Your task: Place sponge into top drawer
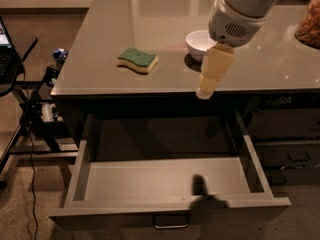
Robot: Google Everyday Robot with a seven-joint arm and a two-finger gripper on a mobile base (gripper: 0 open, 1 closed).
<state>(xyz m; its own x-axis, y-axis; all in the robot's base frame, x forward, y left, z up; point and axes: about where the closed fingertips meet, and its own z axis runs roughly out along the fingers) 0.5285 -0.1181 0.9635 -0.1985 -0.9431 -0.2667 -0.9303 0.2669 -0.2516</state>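
Note:
The sponge [138, 59], green on top over pale yellow foam, lies on the grey tabletop [110, 29], left of a white bowl [199, 43]. The top drawer [170, 204] is pulled wide open below the table's front edge, its light grey inside empty, with a small metal loop handle [171, 222] on its front. My gripper [211, 79] hangs from the white arm over the table's front edge, right of the sponge and just in front of the bowl. It holds nothing that I can see.
A container of brown snacks [310, 21] stands at the table's right edge. Narrower dark drawers [285, 134] sit to the right of the open drawer. A black stand with cables [25, 104] is on the floor at left.

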